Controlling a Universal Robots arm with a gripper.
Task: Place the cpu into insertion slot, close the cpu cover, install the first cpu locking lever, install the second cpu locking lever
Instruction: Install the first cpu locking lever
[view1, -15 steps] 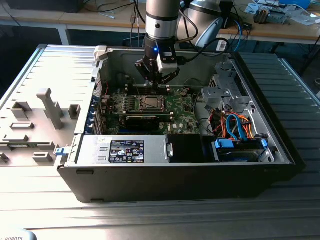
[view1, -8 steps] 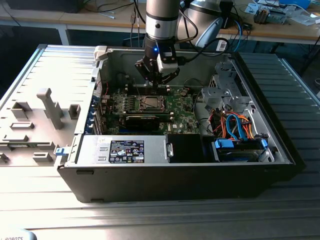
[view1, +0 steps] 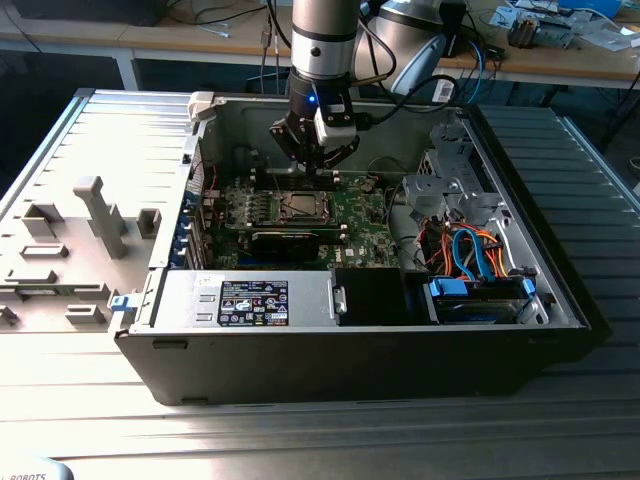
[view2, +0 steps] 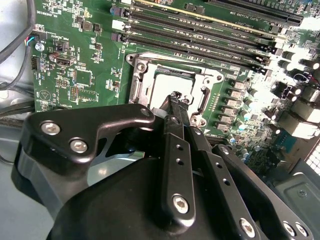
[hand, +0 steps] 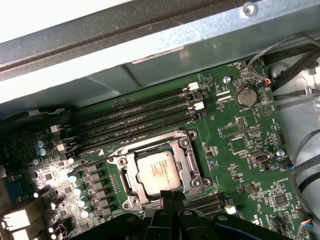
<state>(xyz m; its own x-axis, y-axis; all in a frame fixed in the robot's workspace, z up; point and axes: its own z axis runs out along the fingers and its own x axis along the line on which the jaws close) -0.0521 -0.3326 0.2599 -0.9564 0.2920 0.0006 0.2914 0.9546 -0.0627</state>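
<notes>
The cpu (hand: 159, 172) lies seated in the insertion slot (hand: 131, 186), with the cpu cover (hand: 182, 152) closed over it. The gripper (view2: 175, 100) hovers just above the socket, jaws pressed together, holding nothing. The cover is judged thin, stiff and springy; press on its metal rim, never the chip.

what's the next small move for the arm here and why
Probably a short descent toward the socket edge. In both wrist views the cpu already sits in the insertion slot with the cpu cover framing it, and the gripper, jaws shut and empty, hovers over that rim.
</notes>
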